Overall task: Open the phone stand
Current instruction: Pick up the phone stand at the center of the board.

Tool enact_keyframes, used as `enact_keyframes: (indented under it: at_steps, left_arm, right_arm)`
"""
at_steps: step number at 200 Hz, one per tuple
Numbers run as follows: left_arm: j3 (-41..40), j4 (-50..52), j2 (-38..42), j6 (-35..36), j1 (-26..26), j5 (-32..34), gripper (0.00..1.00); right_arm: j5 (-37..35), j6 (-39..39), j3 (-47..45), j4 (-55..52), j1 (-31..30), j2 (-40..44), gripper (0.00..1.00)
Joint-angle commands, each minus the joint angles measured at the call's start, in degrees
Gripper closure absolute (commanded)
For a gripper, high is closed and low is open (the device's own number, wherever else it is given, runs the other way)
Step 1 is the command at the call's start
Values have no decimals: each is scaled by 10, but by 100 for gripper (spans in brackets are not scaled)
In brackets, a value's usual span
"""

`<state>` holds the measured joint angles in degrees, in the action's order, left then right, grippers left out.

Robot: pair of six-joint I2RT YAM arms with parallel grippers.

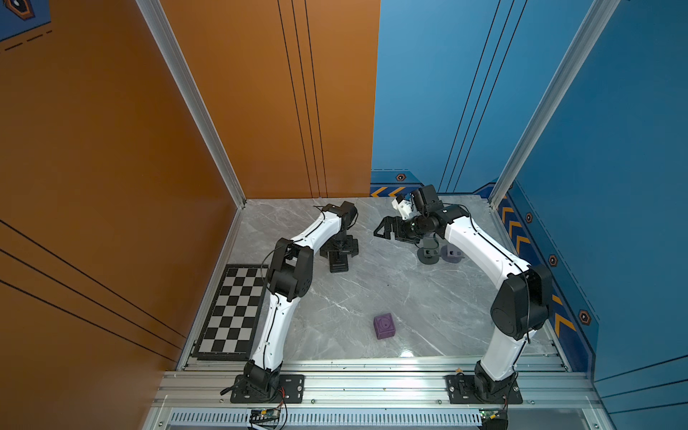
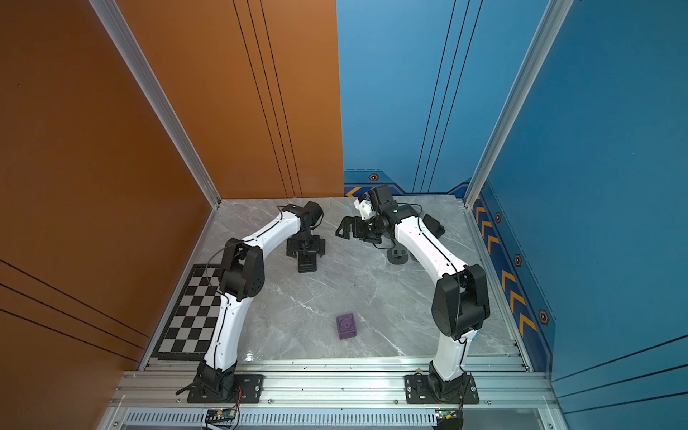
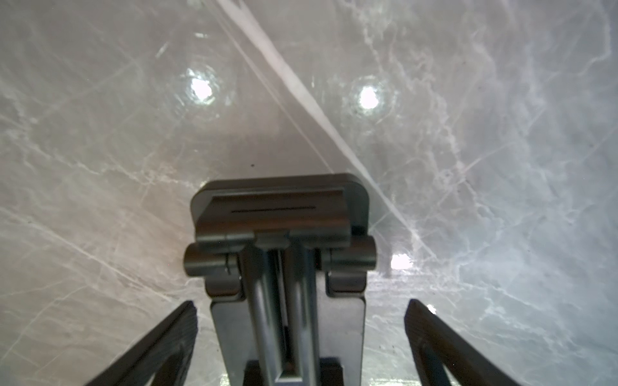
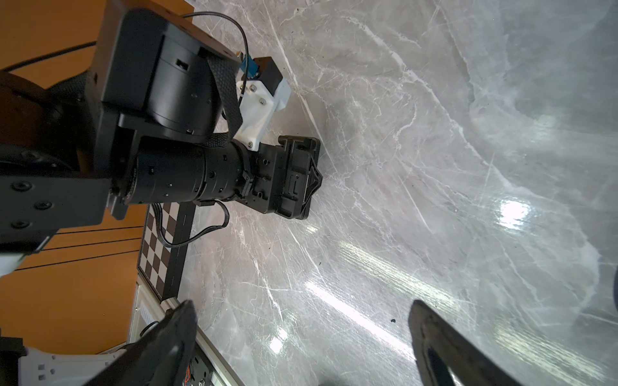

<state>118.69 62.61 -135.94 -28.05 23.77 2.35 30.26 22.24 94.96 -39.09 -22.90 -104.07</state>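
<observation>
Phone stand (image 3: 281, 267): black, lying on marble tabletop (image 1: 372, 294). Left jaws: spread wide directly over stand, one on either side, not touching it. Right jaws: spread, empty, well apart from stand.

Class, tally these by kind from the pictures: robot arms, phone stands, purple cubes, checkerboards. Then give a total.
Robot arms: 2
Phone stands: 1
Purple cubes: 1
Checkerboards: 1
Total: 5
</observation>
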Motion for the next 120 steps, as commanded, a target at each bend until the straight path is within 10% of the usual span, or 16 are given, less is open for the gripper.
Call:
enact_keyframes:
  at_steps: [1,120]
  left_arm:
    - [5,13,-22,-6,-2,1,2]
    - [6,12,-50,-14,-9,6,12]
  right_arm:
    - [10,-14,-5,-16,5,18,0]
    - [13,-10,-9,-14,18,11,0]
